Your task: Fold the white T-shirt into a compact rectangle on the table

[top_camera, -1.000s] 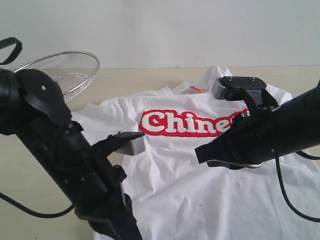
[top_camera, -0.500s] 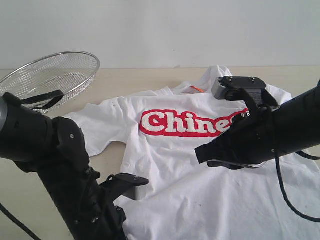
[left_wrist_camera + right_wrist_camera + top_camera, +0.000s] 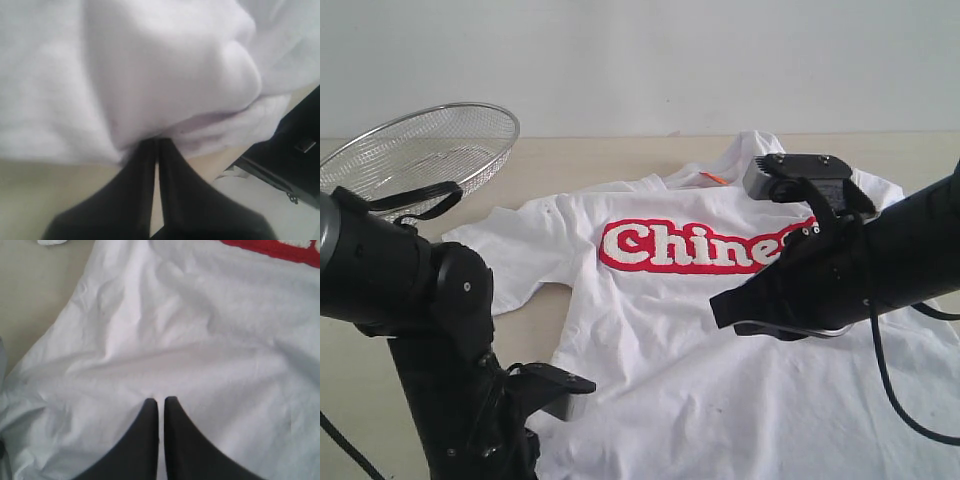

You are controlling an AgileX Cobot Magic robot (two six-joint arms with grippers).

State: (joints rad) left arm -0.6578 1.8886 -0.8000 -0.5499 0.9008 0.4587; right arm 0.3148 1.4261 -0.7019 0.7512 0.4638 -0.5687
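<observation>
The white T-shirt (image 3: pixel 680 390) lies face up and spread out on the desk (image 3: pixel 580 160). Its collar and orange neck tag (image 3: pixel 715 179) are at the far side, and its hem runs out of view at the near edge. The red lettering (image 3: pixel 690 245) crosses the chest, so the shirt's long axis runs far to near, leaning a little to the right. No fold is made yet. The left sleeve lies out flat toward the wire basket (image 3: pixel 430 140), which stands far left, apart from the cloth.

The left tool (image 3: pixel 156 142) is down at the shirt's near left edge. Its jaws are pressed together and its tips are tucked against a bunched roll of cloth beside the thick hem seam. Whether any cloth is caught between them cannot be told.

The right tool (image 3: pixel 161 401) is also closed and grips nothing. It hangs over plain fabric just near of the lettering and points left across the shirt's middle.

The left arm is therefore nearer to a usable edge, and the body of the shirt lies to the right and far of its tool. A first fold would probably carry that left edge rightward across the long axis. For that the closed tips would need a real hold on the cloth. The right tool sits over the likely landing area, so it may be in the way.
</observation>
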